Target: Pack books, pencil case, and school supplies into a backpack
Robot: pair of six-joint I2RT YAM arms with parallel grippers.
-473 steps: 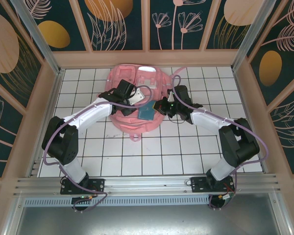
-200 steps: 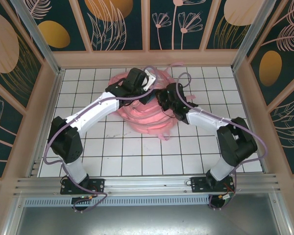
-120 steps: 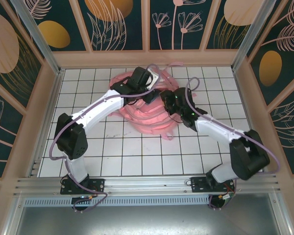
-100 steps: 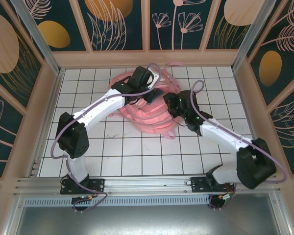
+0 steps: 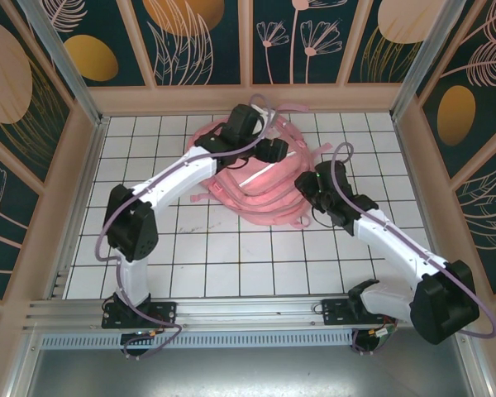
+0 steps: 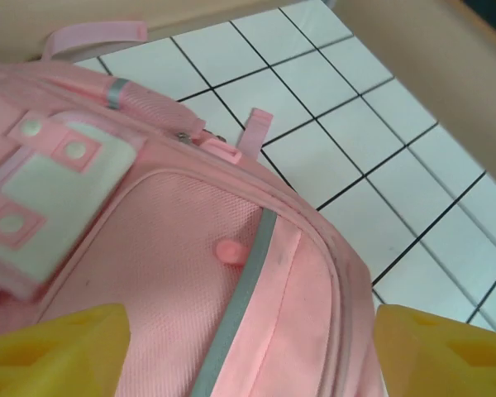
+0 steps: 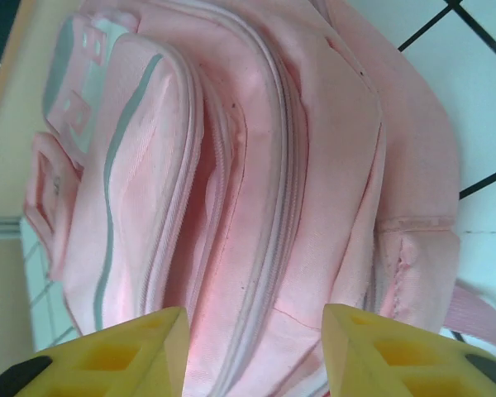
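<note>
The backpack [image 5: 256,186] lies toward the far edge of the tabletop [image 5: 231,256], near its middle, with the zipped seams turned upward. The left gripper [image 5: 273,150] is held over the backpack's far end. Its yellow fingers [image 6: 58,347] are spread wide with nothing gripped, and pink mesh and a grey stripe [image 6: 236,302] are seen just below them. The right gripper [image 5: 306,182] is placed just beside the backpack's right flank, its jaws part open and empty. The zip seams [image 7: 273,207] are faced squarely in the right wrist view. Whether the main compartment is open cannot be told.

The step in hand is judged to be the closing of the backpack. It is done well if the soft fabric is pinned by one gripper while a zip pull is worked by the other. A pink tab [image 6: 256,132] beside the far seam is judged a likely pull. A narrow pinch aligned along the seam is called for, since loose fabric is likely to bunch, and the whole backpack could then be dragged across the tiles.
</note>
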